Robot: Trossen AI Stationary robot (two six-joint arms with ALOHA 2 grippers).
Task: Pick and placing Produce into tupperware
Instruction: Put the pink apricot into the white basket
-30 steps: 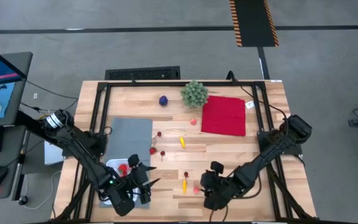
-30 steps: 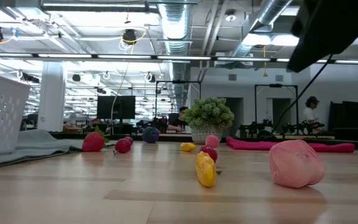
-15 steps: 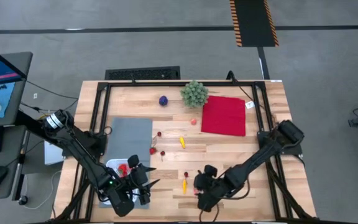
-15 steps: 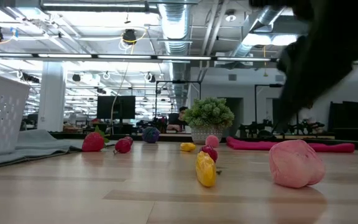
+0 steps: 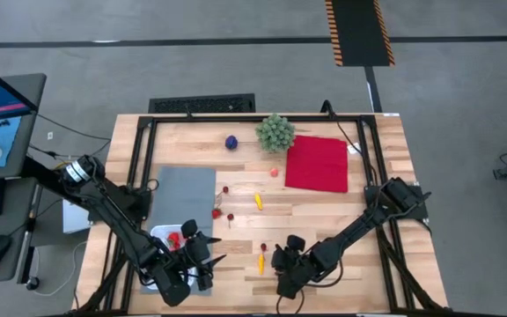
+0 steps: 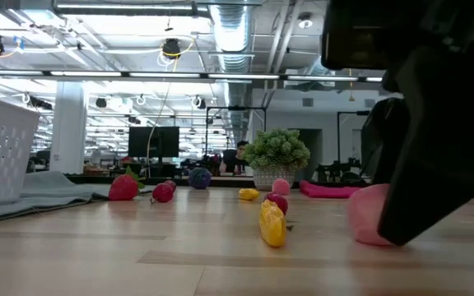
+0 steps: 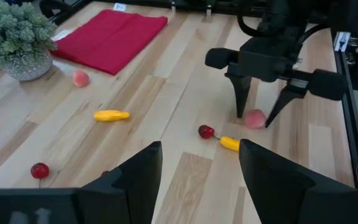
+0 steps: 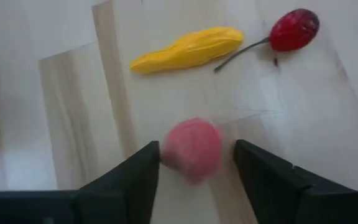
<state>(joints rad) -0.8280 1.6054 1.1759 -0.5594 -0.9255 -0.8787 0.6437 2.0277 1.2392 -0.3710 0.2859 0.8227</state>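
The right gripper points down at the near edge of the table, its arm stretched in low from the right side; its two fingers stand apart and straddle one pink ball of produce without pinching it — the ball rests on the wood between them. Just beside it lie a yellow piece and a dark red cherry on a stem. The left gripper hangs over the white tupperware at the near left, on the grey mat; its fingers are spread and hold nothing, and at least one red piece shows inside the container. In the high view about eight loose pieces lie on the wood — among them one purple ball by the green plant, one peach-coloured piece beside the red cloth, and two yellow ones.
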